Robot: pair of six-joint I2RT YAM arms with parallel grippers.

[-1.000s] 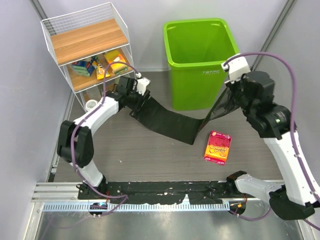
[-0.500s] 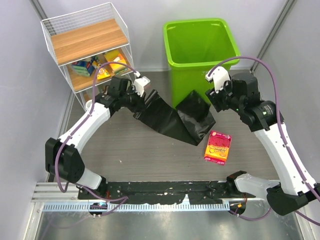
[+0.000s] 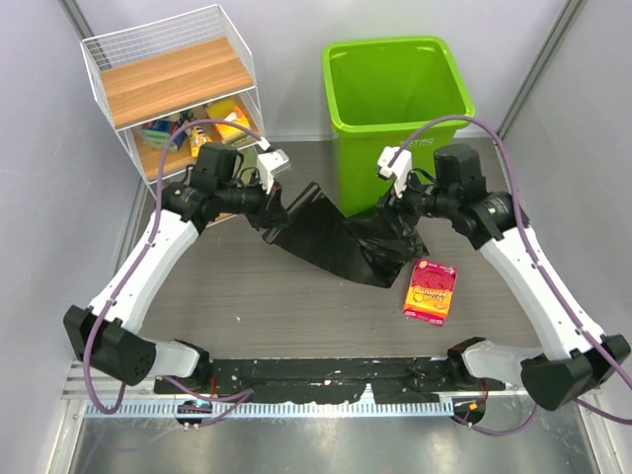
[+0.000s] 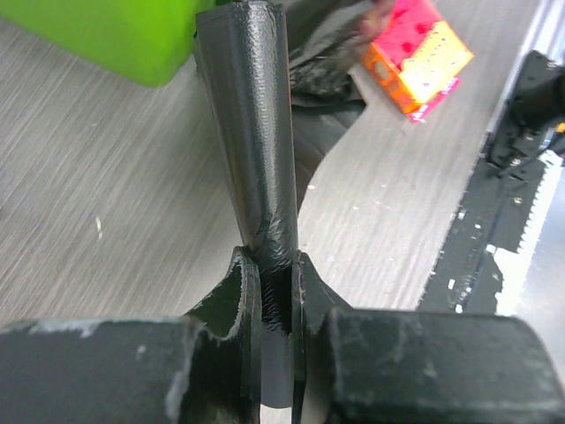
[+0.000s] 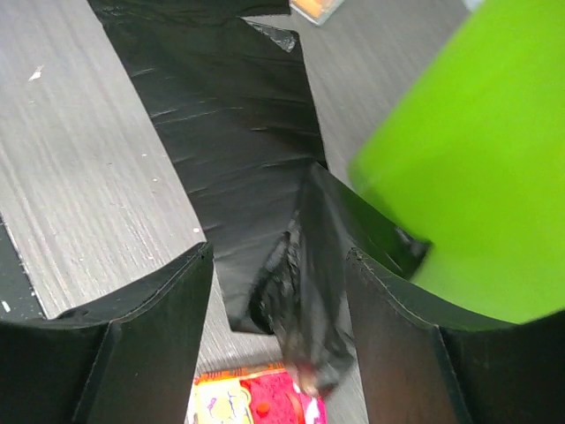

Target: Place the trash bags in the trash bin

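"Gripping anything?"
"My left end effector (image 4: 272,276) pinches the glossy black plastic trash bag (image 3: 336,242), slumped on the desk (image 3: 247,296) before the lime-green plastic bin (image 3: 380,178); my right end effector (image 5: 278,265) gapes wide, empty. Lifted by one corner, the bag may snag on the bin."

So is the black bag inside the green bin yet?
Out: the trash bag lies crumpled on the table before the trash bin.

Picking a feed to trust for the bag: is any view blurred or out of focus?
Top external: sharp, evenly lit, trash bag shows mild sheen. Left wrist: bag strip crisp, left gripper fingers sharp too. Right wrist: hanging bag fold smeared between open right gripper; trash bin soft.
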